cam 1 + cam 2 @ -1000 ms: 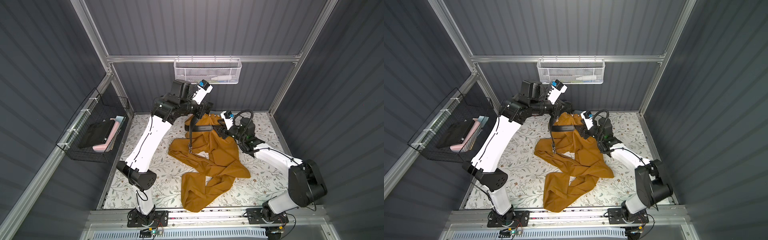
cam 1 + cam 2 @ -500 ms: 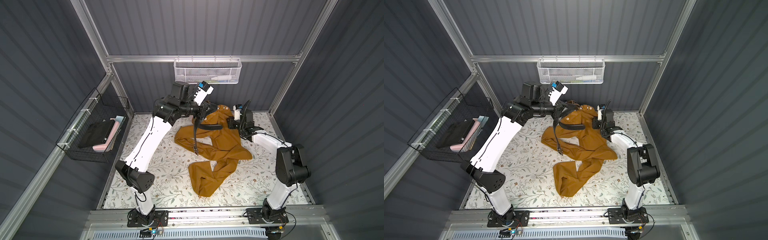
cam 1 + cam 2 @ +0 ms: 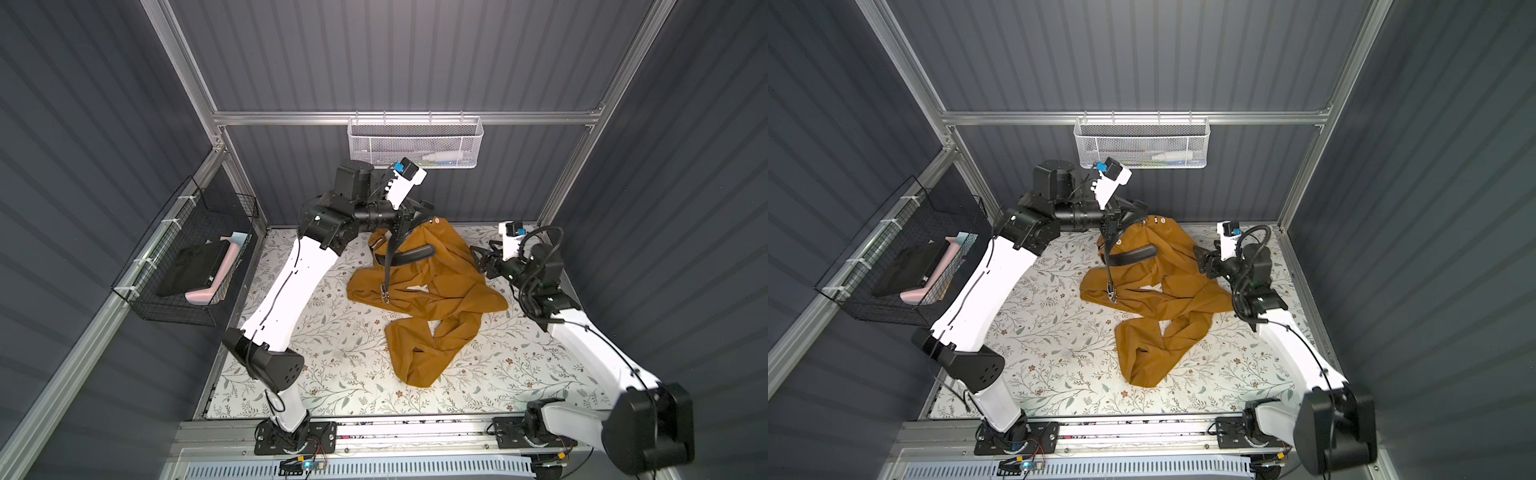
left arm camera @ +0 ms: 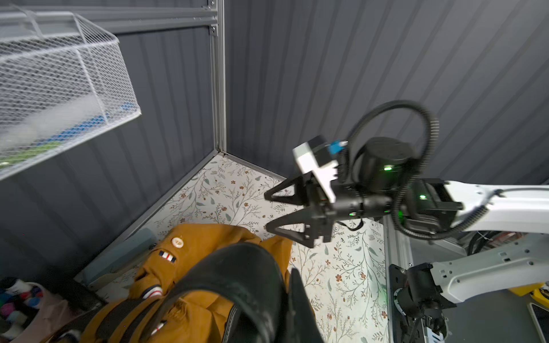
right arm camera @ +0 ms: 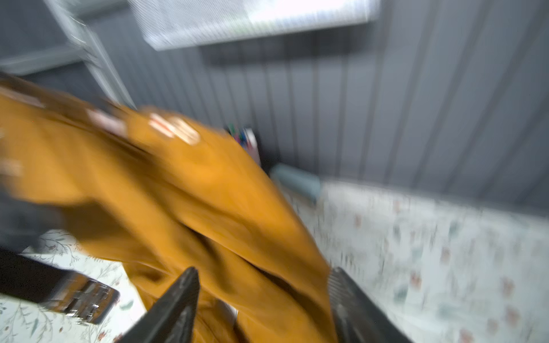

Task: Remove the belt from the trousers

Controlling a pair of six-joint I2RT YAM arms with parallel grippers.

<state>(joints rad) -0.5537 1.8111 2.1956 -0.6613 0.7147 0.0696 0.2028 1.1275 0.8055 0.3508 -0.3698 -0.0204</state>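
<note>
- Over the floral-print mat, both top views: the long black leather belt hangs from the left gripper. The jaws are pressed together on the strap, high up near the back wall.
- One strand drops from that grip toward the front rail. The silver buckle is at its low end, hanging in the air above the mustard-brown cloth trousers.
- The rest of the strap runs crosswise as a curved band over the waist, its far end toward the right arm's side.
- Trousers' long axis runs back to front: waist bunched beside the left gripper, legs trailing toward the front rail.
- Right gripper is spread wide and empty, just beside the trousers' right edge, apart from the belt.
- Versus half a second ago: the right gripper was up at the waistband. It has backed off toward its own side wall with the jaws widened, and the waist no longer stretches out to it. Left gripper and buckle strand are about unchanged.
- Left wrist view: belt arcs close up over the trousers, which show a pale button. Right gripper is beyond, fingers splayed, nothing between them, clear of the cloth.
- Right wrist view, motion-blurred: right gripper has its fingers wide apart with the trousers ahead. Cannot tell if they touch. Buckle is well apart from the fingers.
</note>
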